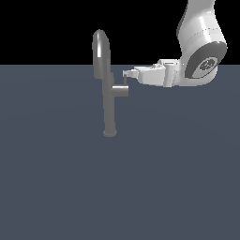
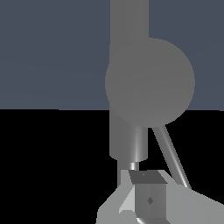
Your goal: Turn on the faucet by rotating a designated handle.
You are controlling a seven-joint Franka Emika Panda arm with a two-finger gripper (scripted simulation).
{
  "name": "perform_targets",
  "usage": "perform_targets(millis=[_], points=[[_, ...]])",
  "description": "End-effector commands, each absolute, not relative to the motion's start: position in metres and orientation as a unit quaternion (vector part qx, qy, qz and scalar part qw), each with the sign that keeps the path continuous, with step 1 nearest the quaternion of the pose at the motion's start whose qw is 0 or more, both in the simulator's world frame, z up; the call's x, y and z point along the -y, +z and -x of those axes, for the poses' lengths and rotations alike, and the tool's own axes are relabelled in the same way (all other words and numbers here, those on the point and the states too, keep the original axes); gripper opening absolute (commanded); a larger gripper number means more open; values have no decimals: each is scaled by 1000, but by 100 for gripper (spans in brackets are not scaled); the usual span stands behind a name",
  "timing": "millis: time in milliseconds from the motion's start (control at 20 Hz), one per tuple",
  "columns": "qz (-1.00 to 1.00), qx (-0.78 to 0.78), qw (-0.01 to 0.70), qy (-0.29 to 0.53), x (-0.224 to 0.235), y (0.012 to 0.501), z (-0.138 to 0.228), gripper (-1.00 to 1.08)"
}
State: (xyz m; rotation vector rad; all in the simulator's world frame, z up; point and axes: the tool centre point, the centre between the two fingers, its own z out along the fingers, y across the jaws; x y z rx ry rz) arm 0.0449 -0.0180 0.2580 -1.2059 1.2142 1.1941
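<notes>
On the grey floor I see the faucet; my gripper sits at the handle's one o'clock, finger spread unclear.

Flat slate-blue floor filling the lower scene, plain black backdrop above its straight far edge

Slate-blue floor (flat), black bkgd.

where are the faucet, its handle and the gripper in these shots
faucet (image 1: 108,110), exterior view, on its straight column
handle (image 1: 121,91), exterior view, on the side stub
gripper (image 1: 126,73), exterior view, at its tip above the handle
</notes>
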Motion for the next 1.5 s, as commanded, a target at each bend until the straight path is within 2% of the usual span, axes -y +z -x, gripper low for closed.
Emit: perform_targets(millis=[0,200,650,750,1100,1150,1200,1450], points=[[499,-501,501,499,18,258,-33,-100],[501,-501,504,494,18,261,-34,-100],[500,-501,501,499,18,243,-2,-100],[504,-497,506,493,18,253,-9,-100],[500,-500,501,499,18,215,15,-100],[500,-500,501,499,18,215,15,-100],[509,-491,509,489,18,236,5,-100],[503,-497,504,496,18,200,12,-100]])
